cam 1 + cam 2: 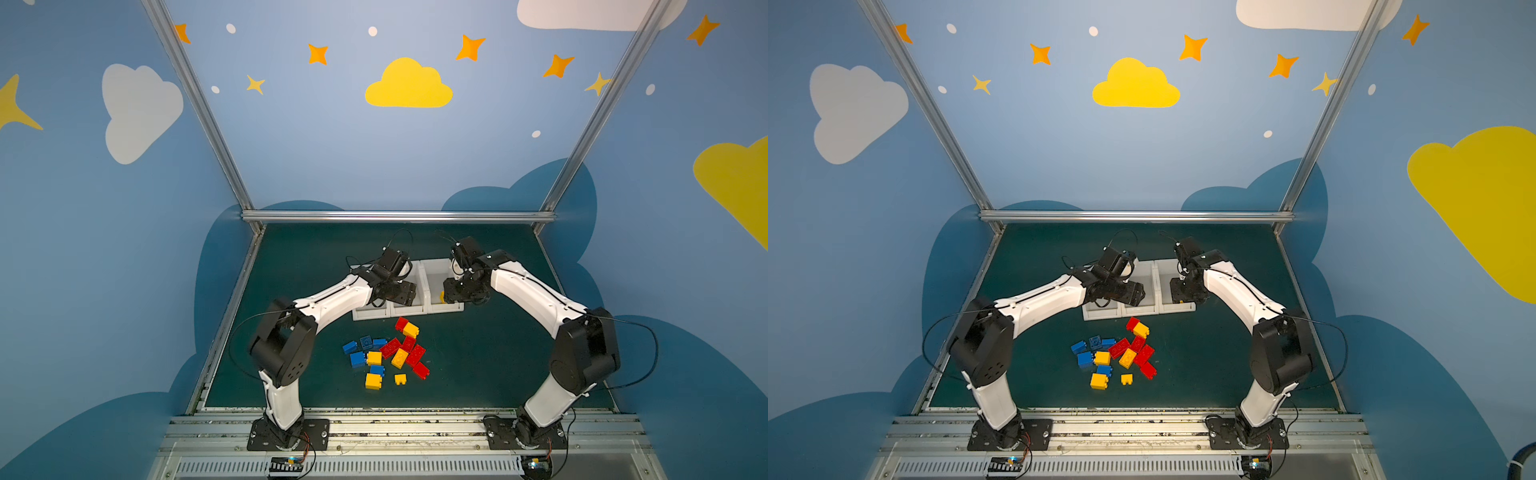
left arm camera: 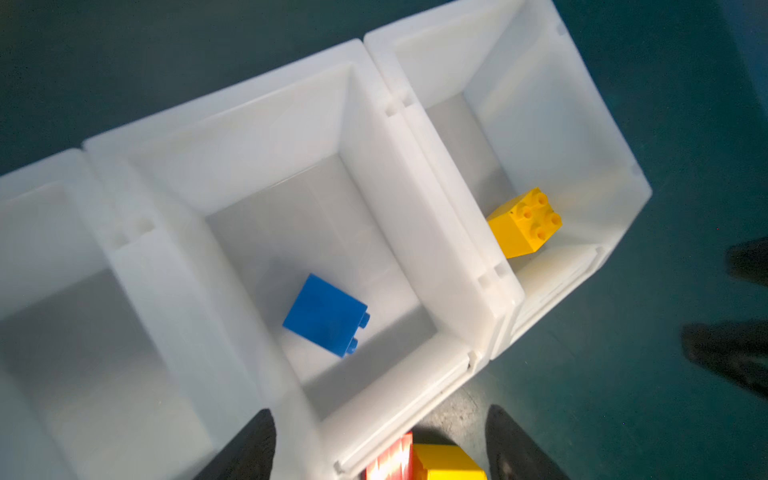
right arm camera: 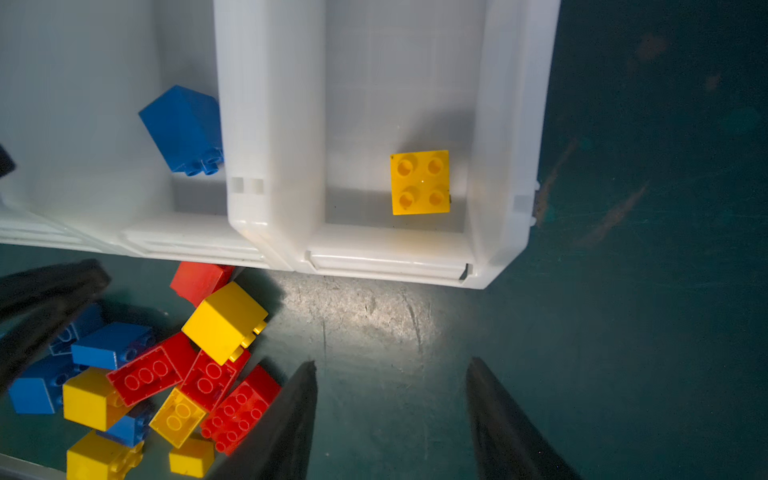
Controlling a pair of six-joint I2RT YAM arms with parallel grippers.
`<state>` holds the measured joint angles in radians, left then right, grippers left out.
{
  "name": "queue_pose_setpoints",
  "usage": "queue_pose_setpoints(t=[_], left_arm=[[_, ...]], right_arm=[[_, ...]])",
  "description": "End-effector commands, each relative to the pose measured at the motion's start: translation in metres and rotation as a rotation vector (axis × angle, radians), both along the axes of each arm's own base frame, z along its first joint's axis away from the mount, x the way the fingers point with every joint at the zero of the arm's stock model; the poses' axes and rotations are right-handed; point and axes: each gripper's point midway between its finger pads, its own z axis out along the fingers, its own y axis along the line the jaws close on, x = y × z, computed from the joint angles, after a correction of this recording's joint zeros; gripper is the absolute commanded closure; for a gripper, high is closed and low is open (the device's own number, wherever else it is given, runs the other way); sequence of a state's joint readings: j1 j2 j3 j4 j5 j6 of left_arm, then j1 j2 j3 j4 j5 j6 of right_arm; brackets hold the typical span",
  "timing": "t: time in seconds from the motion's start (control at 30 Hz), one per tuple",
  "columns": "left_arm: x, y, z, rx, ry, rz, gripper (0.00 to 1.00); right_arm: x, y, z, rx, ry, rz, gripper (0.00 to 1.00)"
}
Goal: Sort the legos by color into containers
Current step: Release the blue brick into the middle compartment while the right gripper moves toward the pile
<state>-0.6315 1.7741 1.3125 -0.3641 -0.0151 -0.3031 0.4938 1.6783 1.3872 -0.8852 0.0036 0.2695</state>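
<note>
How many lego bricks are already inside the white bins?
2. A blue brick lies in the middle bin; a yellow brick sits in the right-end bin. The left bin shows none, though part of it is out of view.

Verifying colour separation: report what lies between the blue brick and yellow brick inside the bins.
Only two adjoining white bin walls separate the blue brick and the yellow brick; the left wrist view shows it.
</note>
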Motion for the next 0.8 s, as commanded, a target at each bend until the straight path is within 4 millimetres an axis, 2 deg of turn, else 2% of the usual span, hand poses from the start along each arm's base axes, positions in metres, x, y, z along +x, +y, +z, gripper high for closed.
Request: queue_pose_setpoints(t=[0.0, 0.3, 0.4, 0.57, 0.77], left_arm=[[0.004, 0.023, 0.019, -0.03, -0.061, 0.093, 0.2], [-0.015, 0.1, 0.028, -0.01, -0.121, 0.286, 0.17], [-0.021, 0.121, 0.031, -0.008, -0.139, 0.336, 0.15], [-0.029, 0.147, 0.031, -0.003, -0.15, 0.407, 0.14], [-0.039, 0.166, 0.03, -0.003, -0.157, 0.464, 0.12]], right_arm=[[-0.02, 0.011, 0.006, 0.014, 0.005, 0.088, 0.42], [-0.08, 0.066, -0.02, 0.056, 0.086, 0.321, 0.42], [-0.098, 0.075, -0.027, 0.049, 0.108, 0.385, 0.41], [-0.124, 0.084, -0.04, 0.022, 0.162, 0.463, 0.38], [-0.151, 0.093, -0.063, -0.059, 0.205, 0.565, 0.34]])
